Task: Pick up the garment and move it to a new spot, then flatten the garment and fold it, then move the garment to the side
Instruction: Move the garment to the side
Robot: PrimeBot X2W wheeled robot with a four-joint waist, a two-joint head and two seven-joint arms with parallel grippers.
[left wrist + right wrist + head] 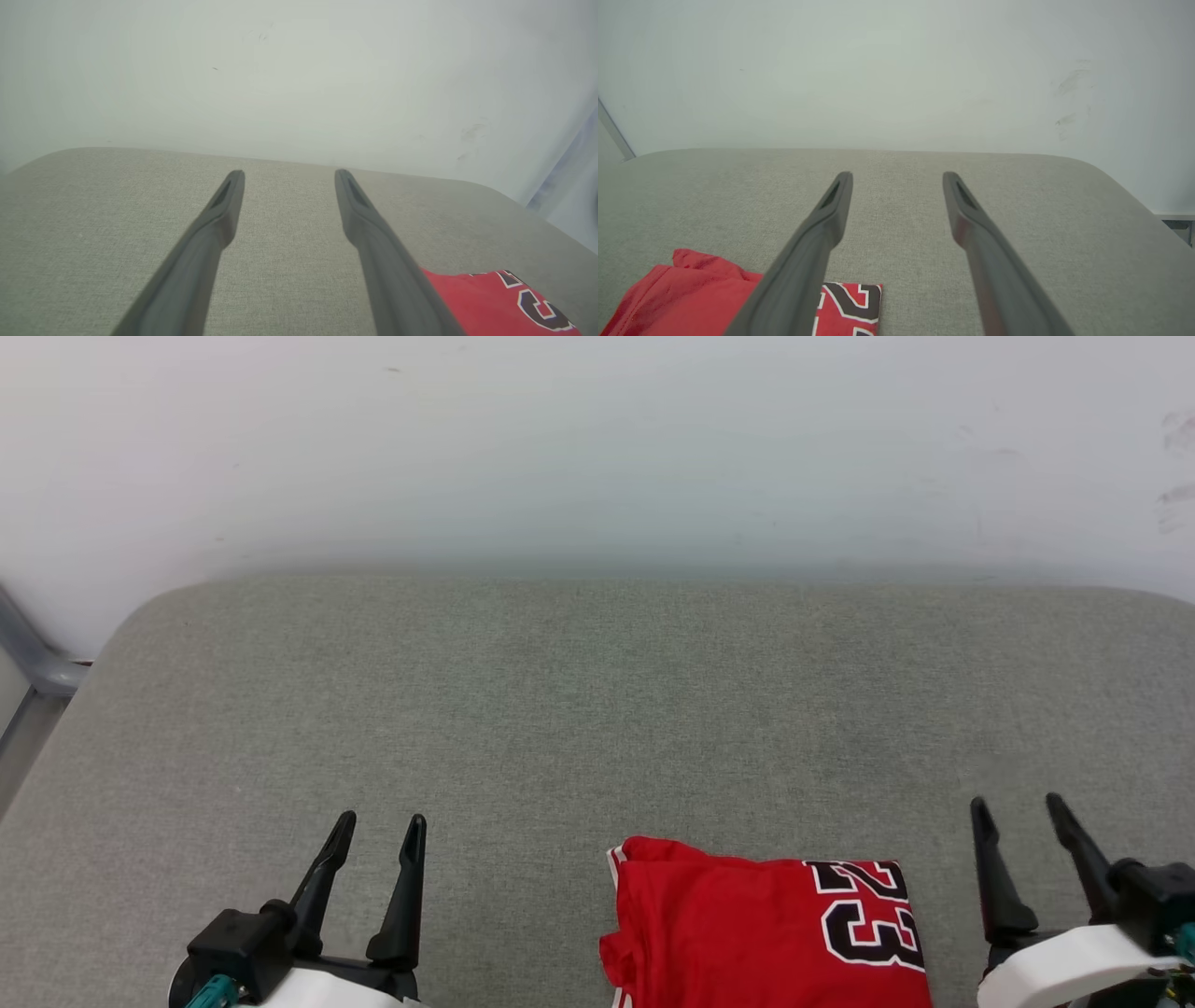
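Observation:
The garment (747, 933) is a red jersey, folded into a compact rectangle with a black, white-edged "23" showing on its right part. It lies on the grey padded surface (597, 709) at the near edge, right of centre. My left gripper (382, 819) hovers open to the garment's left, nothing between its fingers. My right gripper (1018, 803) stands open just right of the garment, also holding nothing. In the left wrist view the garment (495, 303) shows at lower right beside the open left gripper (288, 174). In the right wrist view the garment (691, 298) lies lower left of the open right gripper (897, 176).
A white wall (597, 448) rises directly behind the padded surface. A grey metal frame bar (37, 663) stands at the far left edge. The surface has rounded far corners, and broad bare fabric stretches beyond and left of the garment.

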